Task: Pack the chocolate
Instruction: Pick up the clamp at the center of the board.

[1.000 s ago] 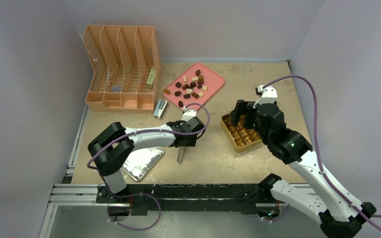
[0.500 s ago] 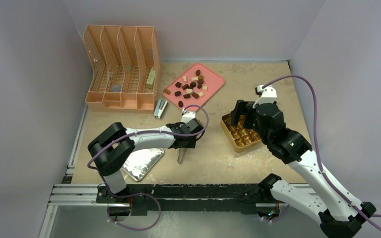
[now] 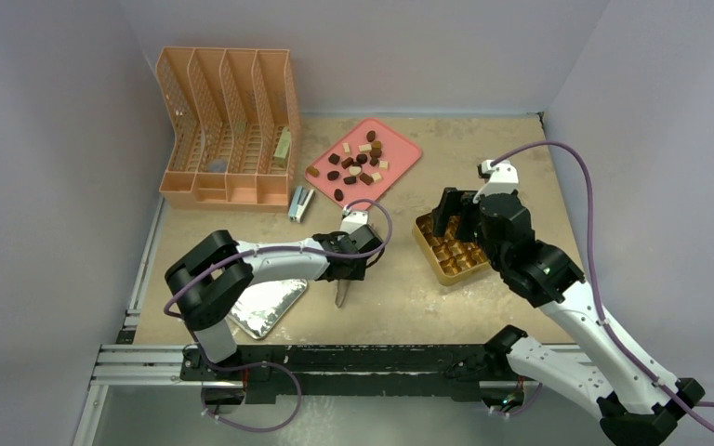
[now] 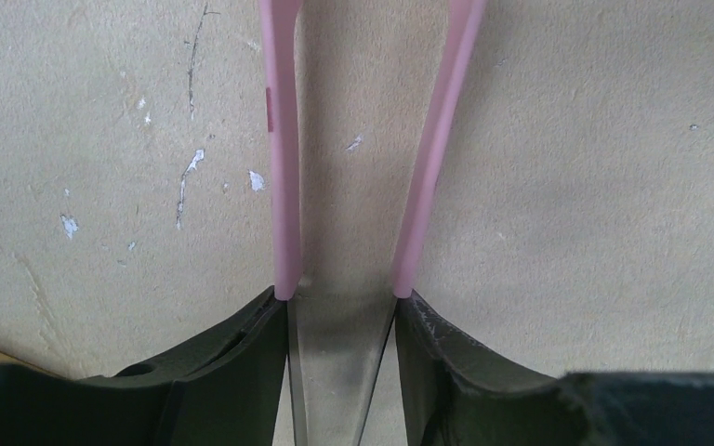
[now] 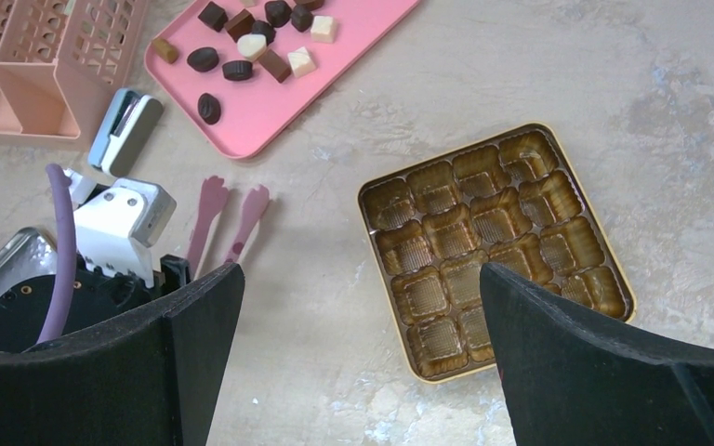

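Left arm (image 3: 270,255) has sunk a touch; we read the left claw (image 4: 342,299) as clamped on both arms of the tongs (image 4: 282,186), prob. to pick w/ them. Their long axis runs near-to-far, tips toward the chocolate (image 5: 238,70), scattered w/o common heading on the pink tray (image 5: 260,116). Gold box (image 5: 497,223) sits empty; right claw (image 5: 361,269) gapes above it.

Left pincer (image 4: 339,305) in narrow grip, right pincer (image 5: 361,279) wide

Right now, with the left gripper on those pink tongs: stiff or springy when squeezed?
Probably springy: the pink tongs have thin, long arms that should bow inward. Likely light too, so apt to twist in the left gripper.
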Robot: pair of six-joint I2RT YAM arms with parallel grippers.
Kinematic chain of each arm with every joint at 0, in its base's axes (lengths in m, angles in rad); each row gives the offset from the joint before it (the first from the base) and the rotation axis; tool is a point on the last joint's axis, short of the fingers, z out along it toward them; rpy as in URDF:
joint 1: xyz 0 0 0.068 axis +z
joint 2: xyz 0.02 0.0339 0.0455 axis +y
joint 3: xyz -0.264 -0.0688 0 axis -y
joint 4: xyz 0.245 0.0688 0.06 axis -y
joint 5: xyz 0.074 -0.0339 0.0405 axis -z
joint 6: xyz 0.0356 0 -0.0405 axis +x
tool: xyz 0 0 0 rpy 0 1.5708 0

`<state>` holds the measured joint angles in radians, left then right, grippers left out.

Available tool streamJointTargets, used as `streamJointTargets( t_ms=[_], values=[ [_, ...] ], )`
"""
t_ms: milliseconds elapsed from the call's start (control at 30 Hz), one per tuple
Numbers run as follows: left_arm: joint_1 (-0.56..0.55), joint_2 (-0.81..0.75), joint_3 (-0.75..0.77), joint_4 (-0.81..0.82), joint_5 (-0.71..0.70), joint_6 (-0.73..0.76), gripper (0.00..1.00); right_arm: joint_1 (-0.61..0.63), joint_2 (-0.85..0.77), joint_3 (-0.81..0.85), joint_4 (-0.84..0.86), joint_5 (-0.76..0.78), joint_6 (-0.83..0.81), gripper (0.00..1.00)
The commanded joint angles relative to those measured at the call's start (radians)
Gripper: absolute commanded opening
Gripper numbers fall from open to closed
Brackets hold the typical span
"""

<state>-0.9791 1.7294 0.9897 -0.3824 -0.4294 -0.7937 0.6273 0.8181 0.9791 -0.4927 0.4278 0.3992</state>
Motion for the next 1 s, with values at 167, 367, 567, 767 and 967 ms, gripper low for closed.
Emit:
streamJointTargets(
  t_ms=[167,367,567,767,967],
  values=[
    [-0.010,-0.091,0.025,-0.020,-0.017,-0.009,0.38,-0.002,-0.007,0.008,0.005,-0.018,0.033,0.99],
    [-0.010,-0.155,0.089,-0.063,-0.024,0.003,0.36,-0.002,-0.027,-0.001,0.065,-0.110,0.077,0.98],
    [-0.011,-0.217,0.155,-0.095,-0.005,0.048,0.37,-0.003,-0.040,-0.037,0.135,-0.192,0.171,0.95],
    [-0.011,-0.276,0.152,-0.036,0.069,0.112,0.37,-0.003,-0.020,-0.094,0.316,-0.323,0.248,0.52],
    [-0.012,-0.327,0.101,0.059,0.175,0.140,0.37,-0.003,0.036,-0.125,0.483,-0.412,0.317,0.02]
  ],
)
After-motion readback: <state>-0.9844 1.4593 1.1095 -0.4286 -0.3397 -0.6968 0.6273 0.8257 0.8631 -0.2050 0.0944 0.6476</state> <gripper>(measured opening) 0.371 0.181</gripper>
